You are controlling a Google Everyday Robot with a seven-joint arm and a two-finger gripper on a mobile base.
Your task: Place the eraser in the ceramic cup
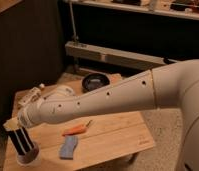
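Observation:
My gripper is at the table's front left corner, at the end of the long white arm that reaches across from the right. It is shut on the top end of the eraser, a black block with pale lengthwise stripes. The eraser hangs nearly upright, tilted a little. Its lower end is over the ceramic cup, a small white cup standing at the front left of the wooden table. The bottom of the eraser shows against the cup's opening.
An orange carrot-shaped thing and a flat blue pad lie right of the cup. A dark round bowl sits at the table's back, a white bottle at the back left. A dark wall and a shelf rail stand behind.

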